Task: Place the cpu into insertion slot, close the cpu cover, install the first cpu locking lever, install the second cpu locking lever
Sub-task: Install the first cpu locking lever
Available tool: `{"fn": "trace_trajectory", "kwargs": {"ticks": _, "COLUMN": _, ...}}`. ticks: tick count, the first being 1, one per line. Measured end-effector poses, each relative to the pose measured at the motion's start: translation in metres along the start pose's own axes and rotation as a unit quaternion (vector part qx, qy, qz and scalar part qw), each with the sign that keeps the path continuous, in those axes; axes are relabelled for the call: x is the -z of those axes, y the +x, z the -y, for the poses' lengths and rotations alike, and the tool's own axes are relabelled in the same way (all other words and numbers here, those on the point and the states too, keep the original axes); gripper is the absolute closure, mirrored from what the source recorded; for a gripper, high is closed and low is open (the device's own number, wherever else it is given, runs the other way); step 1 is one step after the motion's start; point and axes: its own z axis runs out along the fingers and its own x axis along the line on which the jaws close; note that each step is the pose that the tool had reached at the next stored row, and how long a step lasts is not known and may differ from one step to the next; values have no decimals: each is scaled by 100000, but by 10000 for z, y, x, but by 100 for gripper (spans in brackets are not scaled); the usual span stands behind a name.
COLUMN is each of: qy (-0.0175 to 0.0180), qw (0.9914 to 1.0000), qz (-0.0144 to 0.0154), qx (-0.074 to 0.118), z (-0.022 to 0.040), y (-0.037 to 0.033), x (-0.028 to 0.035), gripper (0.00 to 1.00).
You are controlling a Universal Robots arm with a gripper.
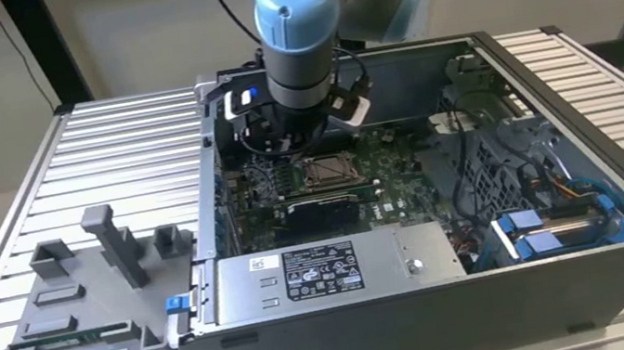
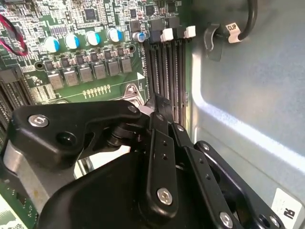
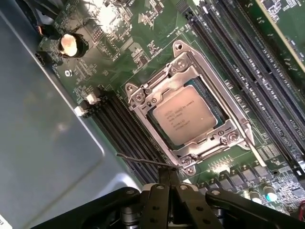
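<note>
The cpu [image 3: 183, 114] lies silvery face up in the insertion slot [image 1: 325, 171] on the green board. The cpu cover [image 3: 224, 136] is down flat around it, and the chip shows through its window. One locking lever [image 3: 251, 145] runs along the cover's side, close to the board. The other lever [image 3: 140, 159] is a thin rod sticking out from the socket corner over the memory slots. My gripper [image 3: 170, 175] is shut, its tips right at that rod's socket end. Whether the rod is pinched between them I cannot tell. The gripper [image 2: 156, 101] also shows beside the socket corner.
Black memory slots [image 3: 119, 129] run beside the socket, next to the grey case wall [image 3: 43, 143]. A power supply [image 1: 321, 272] fills the case's near side, with cables and blue drive bays [image 1: 552, 226] toward the exterior view's right. A grey fixture tray [image 1: 82, 305] sits outside on the slatted table.
</note>
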Motion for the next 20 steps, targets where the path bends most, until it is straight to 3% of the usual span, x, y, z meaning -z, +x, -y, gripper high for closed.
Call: {"fn": "trace_trajectory", "kwargs": {"ticks": 20, "qy": 324, "qw": 99995, "qz": 242, "qx": 885, "z": -168, "y": 118, "x": -27, "gripper": 100}}
